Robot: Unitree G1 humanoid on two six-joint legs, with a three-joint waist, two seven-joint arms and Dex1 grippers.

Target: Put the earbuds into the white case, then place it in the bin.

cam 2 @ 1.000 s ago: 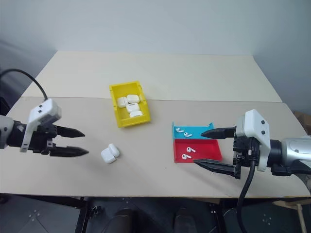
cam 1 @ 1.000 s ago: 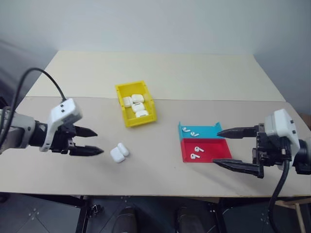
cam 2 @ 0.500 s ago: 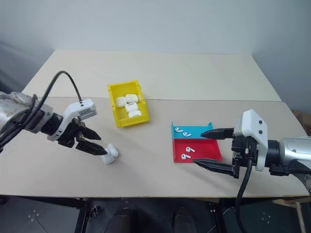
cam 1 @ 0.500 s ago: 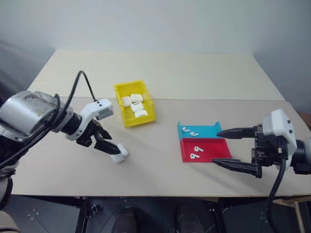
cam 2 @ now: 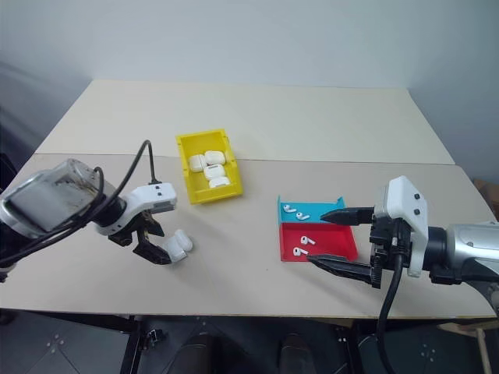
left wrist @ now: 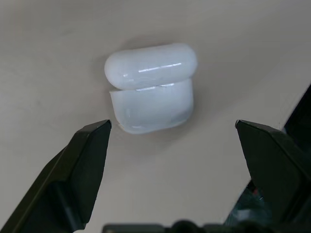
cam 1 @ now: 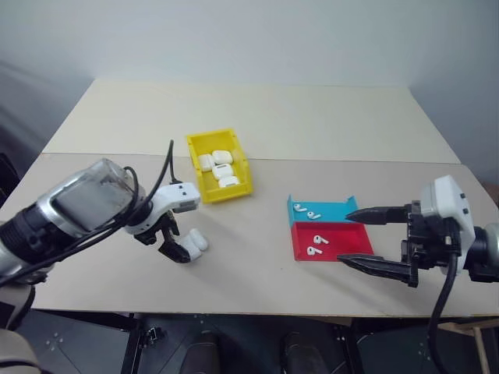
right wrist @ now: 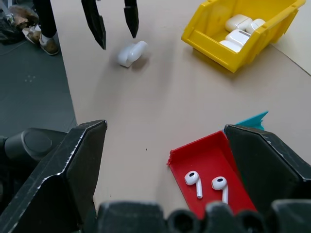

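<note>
A white case (left wrist: 150, 87) lies on the table with its lid wide open, left of the middle (cam 1: 196, 242). My left gripper (cam 1: 175, 248) points steeply down just above it, open, with a finger to each side of the case and not touching it. Two earbuds (cam 1: 316, 244) lie in a red tray (cam 1: 347, 243), and two more (cam 1: 306, 212) lie in a teal tray (cam 1: 337, 210). My right gripper (cam 1: 346, 238) hovers open at the right edge of those trays with nothing between its fingers. The yellow bin (cam 1: 226, 192) stands behind the case.
The yellow bin holds several identical white cases (cam 1: 220, 167). The two shallow trays sit side by side right of centre, the teal one behind the red. The table's far half is a second light board beyond a seam (cam 1: 312, 160).
My left gripper has swung right and forward to the case and tipped from nearly level to steeply downward, staying open. The right gripper has kept still.
</note>
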